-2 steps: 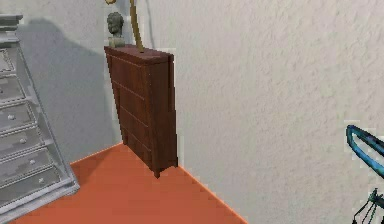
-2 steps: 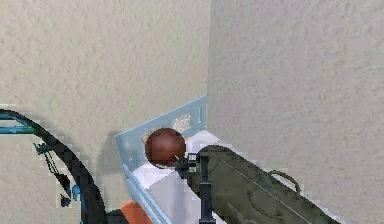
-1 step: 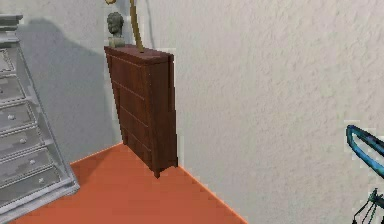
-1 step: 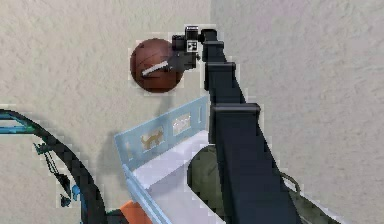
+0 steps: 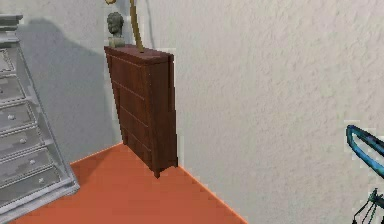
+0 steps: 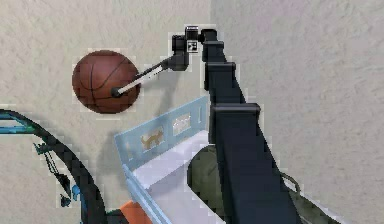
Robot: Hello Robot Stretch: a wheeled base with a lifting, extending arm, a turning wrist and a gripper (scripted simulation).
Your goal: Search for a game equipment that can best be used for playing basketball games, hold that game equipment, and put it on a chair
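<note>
The gripper (image 6: 130,88) holds the basketball (image 6: 100,80), which hangs in front of the pale wall, clear of every surface (a light blue box (image 6: 160,140) stands below). A brown dresser (image 5: 145,105) stands in the corner.

We count one basketball (image 6: 105,82), one brown dresser (image 5: 145,102), one grey dresser (image 5: 20,125), one small bust (image 5: 116,29) and one pale blue box (image 6: 165,130).

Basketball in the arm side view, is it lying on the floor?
No, the basketball hangs in the air at the far end of the gripper, clear of every surface.
</note>
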